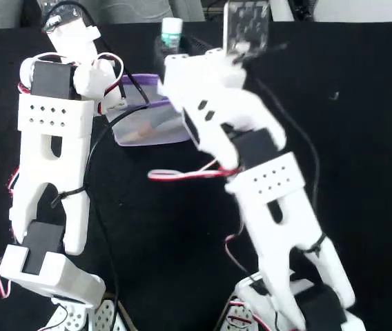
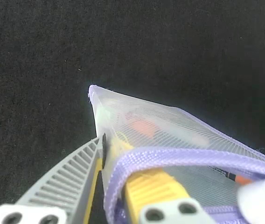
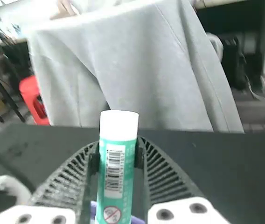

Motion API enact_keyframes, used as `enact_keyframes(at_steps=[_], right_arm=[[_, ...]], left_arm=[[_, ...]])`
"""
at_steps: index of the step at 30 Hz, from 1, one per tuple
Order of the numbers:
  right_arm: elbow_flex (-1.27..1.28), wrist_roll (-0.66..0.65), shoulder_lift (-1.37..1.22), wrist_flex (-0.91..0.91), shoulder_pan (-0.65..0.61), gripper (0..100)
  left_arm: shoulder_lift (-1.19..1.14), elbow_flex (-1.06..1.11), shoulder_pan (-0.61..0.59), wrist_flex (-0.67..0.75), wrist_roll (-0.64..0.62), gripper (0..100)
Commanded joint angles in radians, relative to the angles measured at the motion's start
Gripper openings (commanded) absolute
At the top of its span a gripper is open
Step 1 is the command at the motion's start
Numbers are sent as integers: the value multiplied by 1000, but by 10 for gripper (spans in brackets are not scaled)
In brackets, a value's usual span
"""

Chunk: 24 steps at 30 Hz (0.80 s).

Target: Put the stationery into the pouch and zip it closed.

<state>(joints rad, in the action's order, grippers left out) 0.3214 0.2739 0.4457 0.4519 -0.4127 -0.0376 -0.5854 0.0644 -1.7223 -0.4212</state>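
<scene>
1. The left tool (image 2: 111, 149) is clamping the purple rim of the mesh pouch (image 2: 170, 135), one finger inside the mouth and one outside, and so is holding the mouth open
2. The pouch is held up over the black worktop (image 1: 361, 138), with orange stationery (image 2: 144, 127) showing through its mesh
3. The right tool (image 3: 117, 148) is squeezing a glue stick (image 3: 118, 123) around its green body; the stick's long axis is running across the fingers, with the white cap pointing up
4. The stick's lower end is sitting close to the pouch's purple rim, so the right arm looks nearer for the drop
5. The right arm is bending forward over the pouch, while the left arm is standing upright beside the pouch with its wrist angled down
6. The coming move is probably depending on lining that long axis up with the pouch's opening; the zip is waiting open
</scene>
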Motion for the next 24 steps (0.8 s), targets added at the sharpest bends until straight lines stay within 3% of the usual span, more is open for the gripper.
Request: enact_keyframes(at_steps=[1, 10, 19, 24], right_arm=[[124, 12, 81, -226, -15, 11], [390, -9, 88, -666, -9, 11], [476, -74, 88, -680, -9, 21], [524, -68, 96, -677, -18, 200]], left_arm=[[9, 12, -5, 29, -5, 30], [18, 74, -27, 78, -5, 30], [11, 74, -33, 78, -5, 32], [17, 74, -35, 78, -5, 31]])
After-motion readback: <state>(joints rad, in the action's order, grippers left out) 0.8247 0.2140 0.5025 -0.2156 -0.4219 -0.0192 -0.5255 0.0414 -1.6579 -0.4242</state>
